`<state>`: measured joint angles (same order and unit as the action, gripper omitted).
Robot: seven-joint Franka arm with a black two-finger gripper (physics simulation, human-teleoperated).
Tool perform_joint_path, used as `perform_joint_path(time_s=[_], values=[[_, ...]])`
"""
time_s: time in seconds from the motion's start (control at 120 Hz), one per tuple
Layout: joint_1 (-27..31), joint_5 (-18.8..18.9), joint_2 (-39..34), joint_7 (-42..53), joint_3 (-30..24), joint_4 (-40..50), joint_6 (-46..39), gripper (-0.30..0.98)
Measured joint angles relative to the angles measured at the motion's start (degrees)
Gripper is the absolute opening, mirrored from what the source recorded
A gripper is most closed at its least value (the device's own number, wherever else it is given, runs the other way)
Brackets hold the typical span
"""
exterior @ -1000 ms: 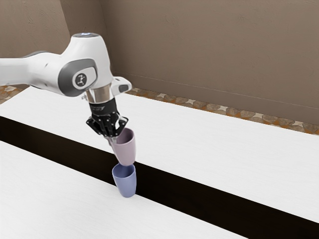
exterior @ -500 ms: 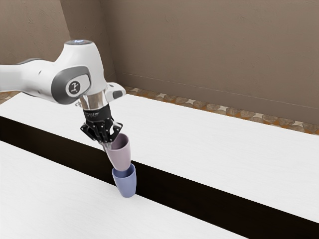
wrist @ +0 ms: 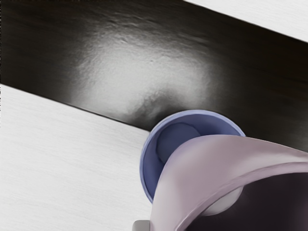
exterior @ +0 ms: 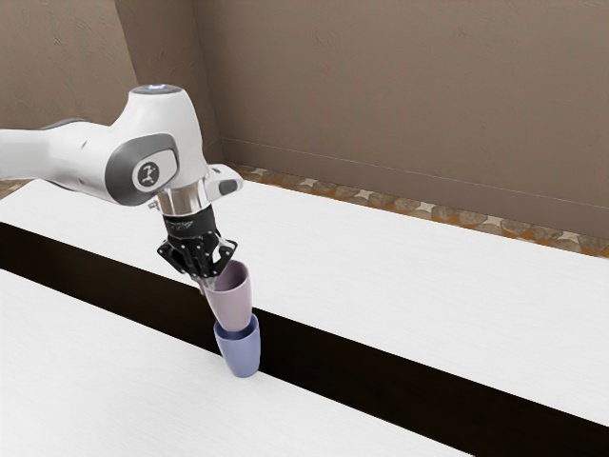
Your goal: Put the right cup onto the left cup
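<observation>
My gripper (exterior: 207,280) is shut on the left wall of the pink cup (exterior: 231,301) at its rim, in the exterior view. The pink cup hangs slightly tilted, its base at the mouth of the blue cup (exterior: 242,352), which stands upright on the table. From the wrist view, the pink cup (wrist: 207,166) covers part of the blue cup (wrist: 166,139), whose inner floor is partly visible. The pink base is hidden there, so how deep it sits I cannot tell.
A dark strip (exterior: 381,371) runs across the white table (exterior: 428,286), passing behind the blue cup in the exterior view. A brown wall (exterior: 409,95) rises beyond the table's far edge.
My hand has come down with the pink cup, first toward the exterior view's left, then slightly back right. The pink base is now lower, at the blue cup's mouth. The blue cup has not moved.
</observation>
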<state>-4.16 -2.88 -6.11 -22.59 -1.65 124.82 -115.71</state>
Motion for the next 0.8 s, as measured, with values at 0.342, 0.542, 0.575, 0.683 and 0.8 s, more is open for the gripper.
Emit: perform_joint_path(time_s=[0.342, 0.542, 0.575, 0.683, 0.8], values=[[0.46, -0.01, 1.61, -0.01, 0.01, -0.01, -0.48, -0.10], [0.38, -0.02, 2.36, -0.03, 0.00, -0.03, -0.66, -0.10], [0.41, -0.03, 2.58, -0.04, 0.00, -0.06, -0.67, -0.10], [0.45, -0.01, 3.09, -0.03, 0.01, 0.00, -1.13, -0.10], [0.44, -0.17, 3.20, 0.19, -0.01, 0.00, -1.46, 0.03]])
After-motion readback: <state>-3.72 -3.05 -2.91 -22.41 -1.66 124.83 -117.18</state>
